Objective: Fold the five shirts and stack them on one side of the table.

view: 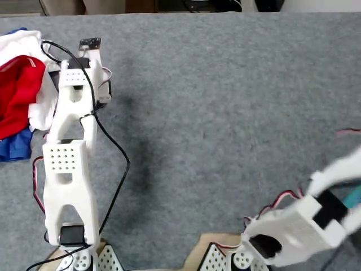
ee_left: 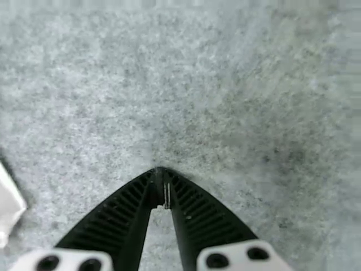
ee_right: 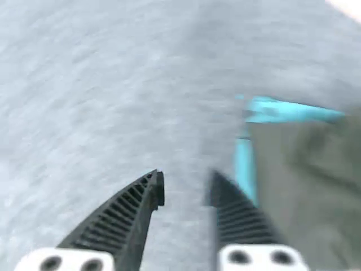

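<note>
A heap of shirts lies at the table's far left: a red shirt [view: 20,90] on top of a white one [view: 25,42], with a blue one [view: 14,144] under them. My left gripper [view: 90,43] [ee_left: 160,174] is shut on nothing, just above the bare grey cloth beside that heap; a white shirt edge [ee_left: 8,209] shows close by. My right gripper [ee_right: 186,183] is open over the cloth at the table's right edge, next to a grey shirt [ee_right: 304,186] with a turquoise trim [ee_right: 282,110]. A bit of turquoise [view: 354,196] shows by the right arm [view: 304,226].
Grey cloth [view: 225,101] covers the table. A black cable [view: 115,147] trails from the left arm across the cloth. A thin pink strip [view: 347,131] lies at the right edge. Both arm bases stand at the front edge.
</note>
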`<state>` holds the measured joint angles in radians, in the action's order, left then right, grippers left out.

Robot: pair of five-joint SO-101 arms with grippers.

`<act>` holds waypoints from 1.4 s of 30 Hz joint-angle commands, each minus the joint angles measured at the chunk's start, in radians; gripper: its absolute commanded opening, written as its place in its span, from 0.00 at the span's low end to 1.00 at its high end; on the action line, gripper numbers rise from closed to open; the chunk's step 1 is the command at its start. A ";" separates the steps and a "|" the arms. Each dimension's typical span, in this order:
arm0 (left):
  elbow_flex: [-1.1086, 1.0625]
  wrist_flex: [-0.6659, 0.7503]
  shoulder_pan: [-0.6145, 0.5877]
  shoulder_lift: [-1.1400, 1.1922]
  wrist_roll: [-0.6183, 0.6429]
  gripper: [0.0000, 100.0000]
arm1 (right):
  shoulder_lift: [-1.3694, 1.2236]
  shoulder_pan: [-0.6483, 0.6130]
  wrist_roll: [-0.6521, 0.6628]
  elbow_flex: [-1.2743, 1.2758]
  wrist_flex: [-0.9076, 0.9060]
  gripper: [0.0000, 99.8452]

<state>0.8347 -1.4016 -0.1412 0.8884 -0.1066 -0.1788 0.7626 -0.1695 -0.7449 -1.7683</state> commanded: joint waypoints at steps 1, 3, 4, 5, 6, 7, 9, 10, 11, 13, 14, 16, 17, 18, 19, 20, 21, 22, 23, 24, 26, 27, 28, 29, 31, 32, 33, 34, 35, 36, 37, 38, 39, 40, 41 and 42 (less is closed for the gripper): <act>0.210 -0.055 -0.153 -0.012 -0.021 0.02 | 0.061 -0.182 -0.037 0.028 -0.012 0.04; 0.258 -0.057 -0.253 -0.012 -0.049 0.02 | 0.059 -0.263 -0.083 0.054 -0.006 0.04; 0.269 -0.046 -0.301 -0.012 -0.058 0.02 | 0.059 -0.303 -0.097 0.074 0.006 0.04; 0.270 -0.025 -0.341 -0.012 -0.063 0.02 | 0.059 -0.343 -0.107 0.097 0.021 0.04; 0.267 -0.005 -0.377 -0.012 -0.063 0.03 | 0.059 -0.384 -0.117 0.119 0.040 0.04; 0.265 0.012 -0.410 -0.012 -0.063 0.06 | 0.059 -0.426 -0.123 0.142 0.058 0.04; 0.262 0.035 -0.462 -0.012 -0.060 0.14 | 0.059 -0.504 -0.132 0.197 0.107 0.04; 0.262 0.041 -0.483 -0.012 -0.055 0.18 | 0.059 -0.541 -0.135 0.225 0.135 0.04; 0.265 0.048 -0.503 -0.012 -0.055 0.21 | 0.059 -0.575 -0.135 0.249 0.164 0.04; 0.264 0.072 -0.539 -0.012 -0.054 0.21 | 0.059 -0.638 -0.135 0.289 0.210 0.04; 0.264 0.081 -0.555 -0.012 -0.054 0.21 | 0.059 -0.667 -0.135 0.306 0.230 0.04; 0.272 0.084 -0.580 -0.012 -0.054 0.21 | 0.059 -0.714 -0.135 0.332 0.262 0.04; 0.273 0.084 -0.592 -0.015 -0.052 0.21 | 0.059 -0.736 -0.135 0.344 0.276 0.04; 0.273 0.084 -0.601 -0.021 -0.038 0.21 | 0.059 -0.756 -0.135 0.355 0.287 0.04; 0.275 0.086 -0.612 -0.022 -0.021 0.21 | 0.059 -0.773 -0.135 0.364 0.295 0.04; 0.288 0.083 -0.623 -0.022 -0.008 0.21 | 0.059 -0.786 -0.135 0.371 0.295 0.04; 0.316 0.074 -0.631 -0.022 0.003 0.21 | 0.059 -0.799 -0.137 0.375 0.295 0.04; 0.350 0.049 -0.637 -0.022 0.012 0.21 | 0.059 -0.808 -0.137 0.380 0.295 0.04; 0.396 0.012 -0.638 -0.024 0.021 0.22 | 0.059 -0.816 -0.137 0.384 0.295 0.04; 0.457 -0.035 -0.641 -0.024 0.025 0.22 | 0.059 -0.820 -0.137 0.384 0.293 0.04; 0.614 -0.150 -0.655 -0.024 0.025 0.22 | 0.059 -0.829 -0.137 0.383 0.292 0.04; 0.694 -0.204 -0.667 -0.019 0.023 0.22 | 0.059 -0.835 -0.137 0.381 0.290 0.04; 0.764 -0.252 -0.683 -0.013 0.023 0.22 | 0.059 -0.840 -0.137 0.380 0.287 0.04; 0.821 -0.293 -0.701 -0.012 0.020 0.22 | 0.059 -0.848 -0.137 0.381 0.287 0.04; 0.832 -0.315 -0.752 -0.012 -0.008 0.22 | 0.058 -0.863 -0.138 0.384 0.284 0.04; 0.815 -0.311 -0.775 -0.012 -0.026 0.22 | 0.058 -0.871 -0.138 0.384 0.284 0.04; 0.796 -0.310 -0.793 -0.012 -0.043 0.22 | 0.058 -0.878 -0.138 0.387 0.284 0.04; 0.767 -0.301 -0.807 -0.007 -0.057 0.22 | 0.058 -0.888 -0.138 0.390 0.284 0.04; 0.723 -0.290 -0.821 0.002 -0.071 0.22 | 0.058 -0.897 -0.138 0.395 0.284 0.04; 0.683 -0.273 -0.833 0.016 -0.086 0.22 | 0.058 -0.908 -0.138 0.401 0.285 0.04; 0.651 -0.256 -0.845 0.030 -0.100 0.22 | 0.058 -0.917 -0.141 0.406 0.290 0.04; 0.626 -0.233 -0.856 0.044 -0.112 0.22 | 0.058 -0.926 -0.152 0.410 0.292 0.04; 0.600 -0.212 -0.864 0.058 -0.124 0.22 | 0.058 -0.932 -0.166 0.410 0.292 0.04; 0.583 -0.190 -0.867 0.074 -0.138 0.22 | 0.058 -0.935 -0.181 0.410 0.290 0.04; 0.569 -0.167 -0.867 0.094 -0.150 0.22 | 0.058 -0.938 -0.198 0.410 0.284 0.04; 0.560 -0.144 -0.865 0.114 -0.164 0.22 | 0.058 -0.940 -0.213 0.412 0.281 0.04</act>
<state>1.4177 -1.6088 -1.0004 0.9927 -0.2371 -0.1788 -0.1611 -0.3460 -0.3353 -1.4922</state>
